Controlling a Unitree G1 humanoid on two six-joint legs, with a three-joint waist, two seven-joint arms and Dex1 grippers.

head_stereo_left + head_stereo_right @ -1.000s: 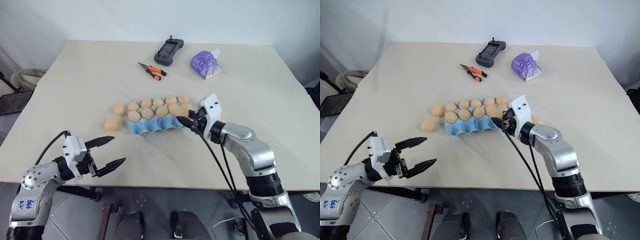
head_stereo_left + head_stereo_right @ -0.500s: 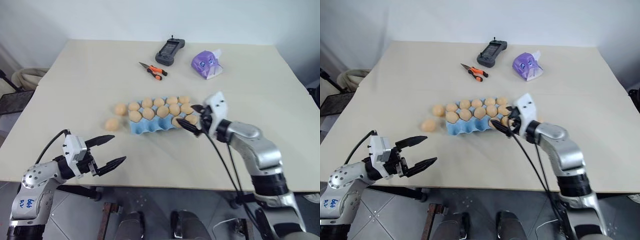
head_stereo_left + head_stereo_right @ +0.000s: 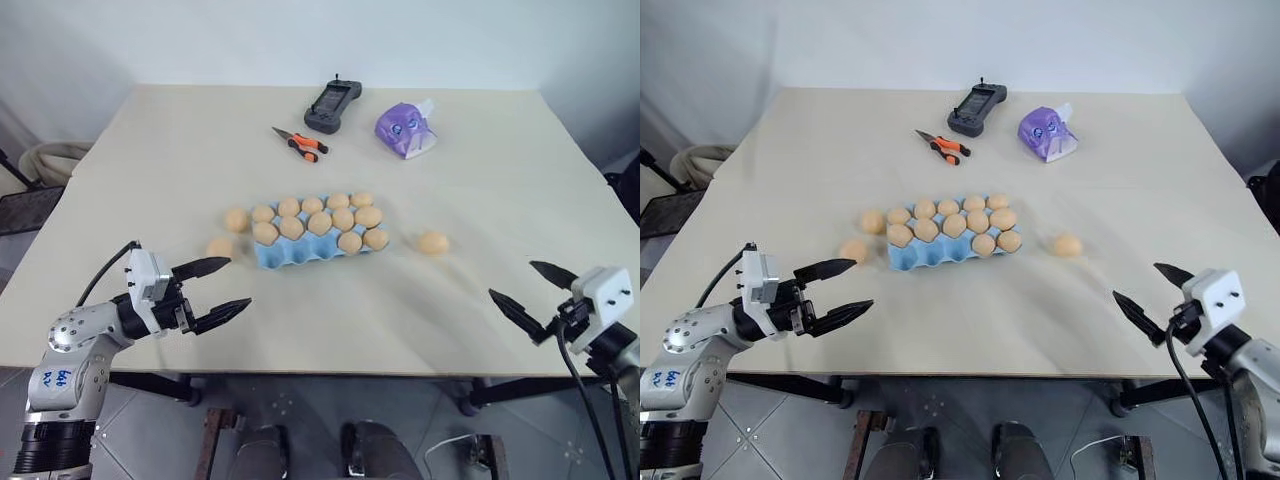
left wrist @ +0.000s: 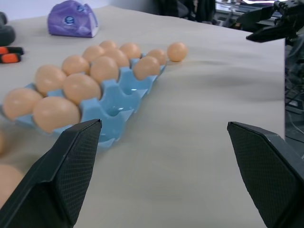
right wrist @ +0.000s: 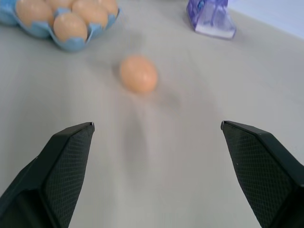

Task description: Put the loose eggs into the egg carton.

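left gripper [image 3: 215, 291] and right gripper [image 3: 535, 289], fingers spread wide and empty near the table edge — egg carton [image 3: 300, 250] mid-table, nearly full; loose eggs wait beside it: two left [image 3: 222, 246], one right [image 3: 433, 242].

Left gripper [image 3: 213, 289], lower left of the head view: two black fingers spread wide, empty, pointing level toward frame centre. Right gripper [image 3: 534, 289], lower right: fingers likewise spread, empty, pointing inward toward the left.
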